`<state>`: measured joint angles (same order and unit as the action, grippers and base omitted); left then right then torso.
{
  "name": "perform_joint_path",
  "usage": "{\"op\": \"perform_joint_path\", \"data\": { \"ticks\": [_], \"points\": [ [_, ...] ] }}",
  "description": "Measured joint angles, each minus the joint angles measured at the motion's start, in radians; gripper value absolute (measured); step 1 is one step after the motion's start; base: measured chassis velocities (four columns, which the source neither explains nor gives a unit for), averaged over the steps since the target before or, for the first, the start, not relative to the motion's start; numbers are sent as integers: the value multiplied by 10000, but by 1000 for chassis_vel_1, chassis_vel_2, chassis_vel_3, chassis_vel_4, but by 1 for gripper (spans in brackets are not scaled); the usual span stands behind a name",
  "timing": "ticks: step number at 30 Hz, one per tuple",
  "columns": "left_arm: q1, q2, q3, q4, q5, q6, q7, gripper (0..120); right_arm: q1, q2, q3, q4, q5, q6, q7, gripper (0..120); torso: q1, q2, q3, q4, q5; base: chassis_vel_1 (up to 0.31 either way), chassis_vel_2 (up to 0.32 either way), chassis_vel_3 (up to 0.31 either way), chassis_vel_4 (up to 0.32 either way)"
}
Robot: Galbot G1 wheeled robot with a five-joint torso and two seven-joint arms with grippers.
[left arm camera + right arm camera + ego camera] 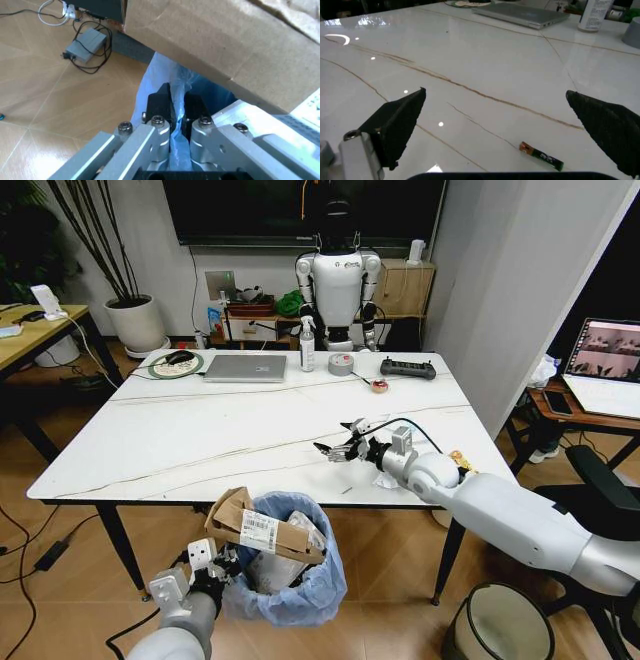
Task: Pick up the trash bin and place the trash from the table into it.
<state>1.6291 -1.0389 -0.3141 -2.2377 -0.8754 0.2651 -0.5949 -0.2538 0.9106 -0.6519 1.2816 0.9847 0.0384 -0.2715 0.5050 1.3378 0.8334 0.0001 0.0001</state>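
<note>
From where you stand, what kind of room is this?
Probably an office or robotics lab: a humanoid robot stands by the wall under a big screen, and a laptop lies on the marble-look table, with a wooden desk nearby.

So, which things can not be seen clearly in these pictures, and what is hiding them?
- Inside of the trash bin, head view: the cardboard box covers what lies below.
- Bin body, left wrist view: the left gripper, shut on the blue bag, and the box block it.
- Small battery, right wrist view: print too small to read.
- White scrap on the table, head view: partly behind the open right gripper.
</note>
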Motion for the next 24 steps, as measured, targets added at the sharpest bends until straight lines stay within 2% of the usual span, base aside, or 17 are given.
{"op": "perform_joint_path", "data": {
  "ticks": [4, 9, 24],
  "points": [
    [-11, -16, 24, 44, 13, -1, -1, 0, -12, 174, 123, -1039, -466, 220, -452, 100, 0, 0, 0, -1, 1, 0, 0, 0, 0],
    [-10, -24, 31, 54, 21, -1, 0, 0, -32, 304, 151, -1711, -879, 349, -685, 100, 0, 0, 0, -1, 1, 0, 0, 0, 0],
    [-50, -81, 49, 196, 43, -8, 12, 0, 303, 470, -358, -2039, -1223, -101, -810, 100, 0, 0, 0, 0, -1, 0, 0, 0, 0]
  ]
}}
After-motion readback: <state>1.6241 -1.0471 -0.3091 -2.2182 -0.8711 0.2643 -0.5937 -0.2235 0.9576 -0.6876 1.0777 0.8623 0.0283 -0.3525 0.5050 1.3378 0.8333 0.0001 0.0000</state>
